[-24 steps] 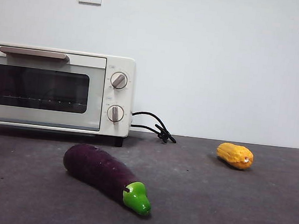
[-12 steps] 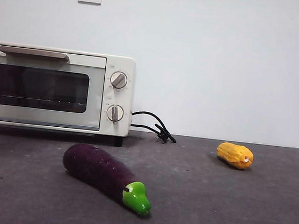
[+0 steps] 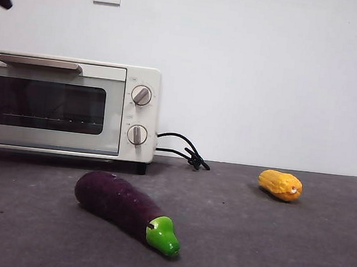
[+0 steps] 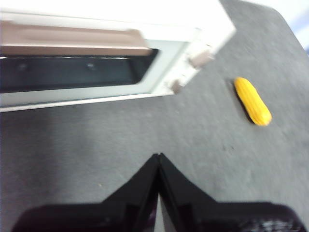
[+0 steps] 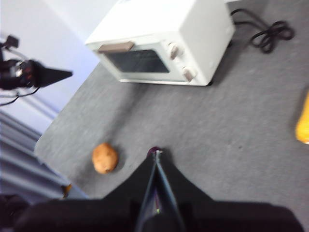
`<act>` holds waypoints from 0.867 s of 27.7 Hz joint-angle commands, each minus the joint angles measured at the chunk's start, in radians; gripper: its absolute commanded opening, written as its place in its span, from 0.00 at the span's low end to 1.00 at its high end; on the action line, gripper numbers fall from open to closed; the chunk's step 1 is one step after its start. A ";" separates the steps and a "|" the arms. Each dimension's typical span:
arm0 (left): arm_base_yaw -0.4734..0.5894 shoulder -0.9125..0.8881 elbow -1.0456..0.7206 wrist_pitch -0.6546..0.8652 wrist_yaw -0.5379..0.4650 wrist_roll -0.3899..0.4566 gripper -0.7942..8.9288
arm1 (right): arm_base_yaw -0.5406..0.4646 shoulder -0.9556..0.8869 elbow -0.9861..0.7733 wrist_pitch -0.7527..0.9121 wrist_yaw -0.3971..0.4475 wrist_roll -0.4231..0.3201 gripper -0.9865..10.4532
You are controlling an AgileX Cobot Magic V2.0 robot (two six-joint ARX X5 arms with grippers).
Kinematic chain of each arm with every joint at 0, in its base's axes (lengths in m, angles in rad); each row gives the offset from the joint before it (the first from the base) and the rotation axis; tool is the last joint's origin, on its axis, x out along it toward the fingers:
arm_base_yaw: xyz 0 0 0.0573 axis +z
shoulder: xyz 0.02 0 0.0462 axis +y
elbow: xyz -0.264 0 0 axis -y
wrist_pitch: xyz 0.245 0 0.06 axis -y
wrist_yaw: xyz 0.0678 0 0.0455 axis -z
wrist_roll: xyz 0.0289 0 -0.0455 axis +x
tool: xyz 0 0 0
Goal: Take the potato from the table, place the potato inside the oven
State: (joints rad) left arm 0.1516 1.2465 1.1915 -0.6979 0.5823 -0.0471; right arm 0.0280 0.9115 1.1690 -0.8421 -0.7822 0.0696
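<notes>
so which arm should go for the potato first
Probably the left. The potato lies near the table edge on the side where the left gripper hangs, by the oven with its door shut. The right gripper is shut and high above, with the eggplant tip just under it.

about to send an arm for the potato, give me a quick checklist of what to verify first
1. Potato lying free on the table, nothing touching it: ok.
2. Oven door open to take it: not ok, door is shut.
3. Left gripper open for a grasp: not ok, jaws are together, and it is above the table in front of the oven.
4. Right gripper open for a grasp: not ok, jaws are together, and it is high over the table.
5. Eggplant and corn away from the oven door: ok, both lie apart from it.
</notes>
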 commanded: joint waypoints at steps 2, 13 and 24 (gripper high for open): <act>0.029 0.051 0.003 0.058 0.063 -0.061 0.08 | 0.060 0.035 0.013 0.005 0.022 -0.018 0.08; 0.092 0.194 0.058 0.216 0.136 -0.217 0.08 | 0.190 0.088 0.018 -0.005 0.044 -0.018 0.08; 0.098 0.439 0.306 0.191 0.114 -0.242 0.08 | 0.217 0.088 0.018 -0.029 0.069 0.063 0.08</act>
State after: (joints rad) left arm 0.2485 1.6779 1.4952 -0.5076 0.6937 -0.2825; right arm 0.2424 0.9993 1.1801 -0.8726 -0.7135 0.1234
